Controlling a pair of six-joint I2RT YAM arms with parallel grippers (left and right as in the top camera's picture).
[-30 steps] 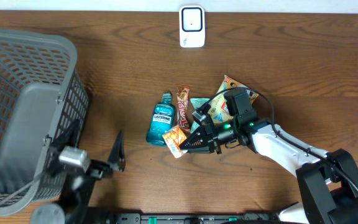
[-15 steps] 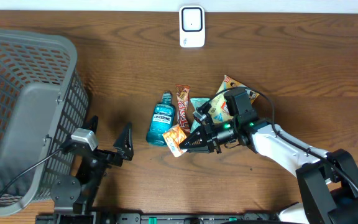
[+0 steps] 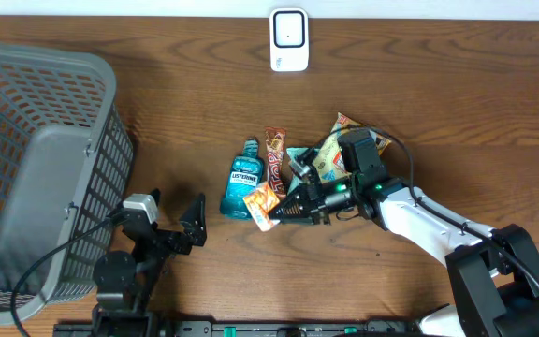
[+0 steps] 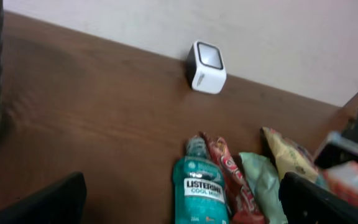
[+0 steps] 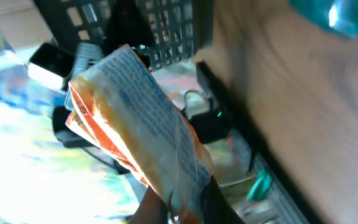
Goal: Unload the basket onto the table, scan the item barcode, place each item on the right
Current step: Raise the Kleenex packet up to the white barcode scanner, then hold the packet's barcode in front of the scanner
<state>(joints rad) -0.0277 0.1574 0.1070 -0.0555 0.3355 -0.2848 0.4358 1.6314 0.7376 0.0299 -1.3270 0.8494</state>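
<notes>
Meanwhile, right hand [image 3: 279,213] pinches orange packet [image 3: 263,208] beside mouthwash bottle [image 3: 242,180].

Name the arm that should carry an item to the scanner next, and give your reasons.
Right. The right gripper is already shut on the orange snack packet, lifted beside the mouthwash bottle. The left gripper is open, empty, and farther from the scanner.
</notes>
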